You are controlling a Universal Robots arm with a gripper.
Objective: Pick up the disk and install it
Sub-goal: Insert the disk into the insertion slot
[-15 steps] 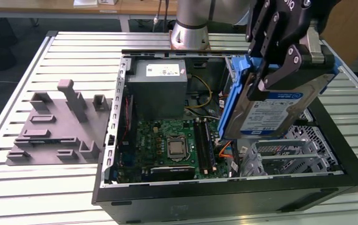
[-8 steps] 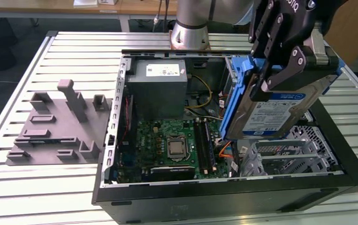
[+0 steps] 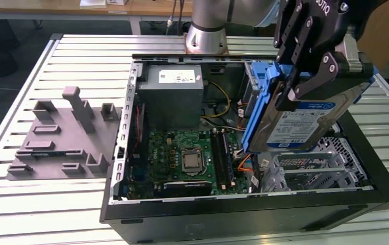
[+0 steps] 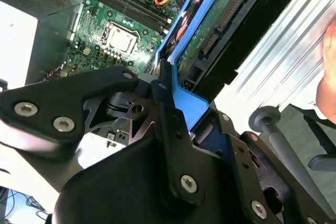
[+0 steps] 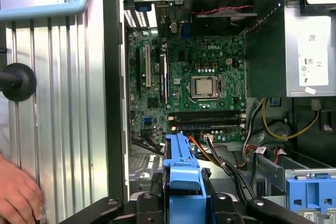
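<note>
Above an open computer case (image 3: 249, 212) lying on its side on a slatted metal bench (image 3: 58, 204), the robot arm's gripper (image 3: 323, 84) holds the disk (image 3: 303, 125) in the air. The black fingers (image 3: 316, 76) are closed on the disk's upper end, pinching its blue plastic carrier from both sides. In the first wrist view the same blue carrier (image 5: 182, 169) sits squeezed between the two fingers.

The disk stands on edge, with its long axis running steeply up and down and leaning a little toward the exterior view's right. Its silver face, with a white-and-blue label of print and barcodes, is turned toward the exterior camera. A blue rail runs down the edge on the exterior view's left. The second wrist view shows the other face, a green circuit board (image 4: 220, 24) with a dark connector strip. The lower end hangs over the perforated metal drive cage (image 3: 316, 168) in the case's corner on the exterior view's right.

Inside the case lies a green motherboard (image 3: 180, 158) with a bare silver processor at its middle. Beyond it is a grey power-supply box (image 3: 174, 97) bearing a white printed sticker. Orange, yellow and black cables trail between board and cage.

A grey moulded fixture (image 3: 65, 138) rests on the bench right beside the case, on the exterior view's left. A person's hand (image 5: 18, 195) rests on the bench slats beside the case in the first wrist view.
</note>
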